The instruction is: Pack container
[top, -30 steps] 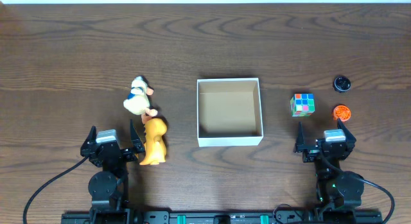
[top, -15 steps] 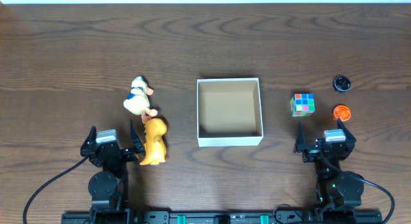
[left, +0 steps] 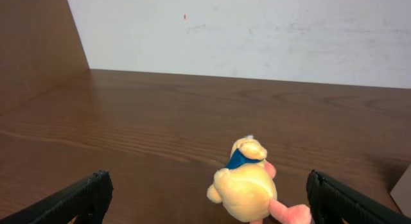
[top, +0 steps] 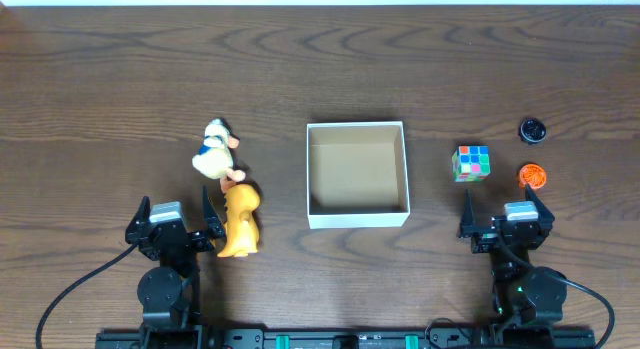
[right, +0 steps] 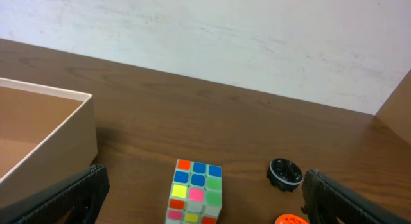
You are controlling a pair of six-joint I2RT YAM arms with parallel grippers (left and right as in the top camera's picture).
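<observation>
The container [top: 357, 219], a square white-walled box with a brown inside, sits empty at the table's middle; its corner shows in the right wrist view [right: 77, 121]. A plush duck [top: 214, 151] and a yellow plush toy [top: 240, 221] lie to its left; the duck shows in the left wrist view [left: 245, 185]. A colour cube [top: 471, 162], a black disc [top: 533, 130] and an orange disc [top: 532, 174] lie to its right. My left gripper [top: 176, 221] is open near the yellow toy. My right gripper [top: 506, 217] is open just in front of the cube [right: 194, 192].
The dark wooden table [top: 320, 69] runs back to a white wall [left: 257, 31]. The black disc [right: 285, 173] and the orange disc [right: 292, 219] show in the right wrist view, right of the cube.
</observation>
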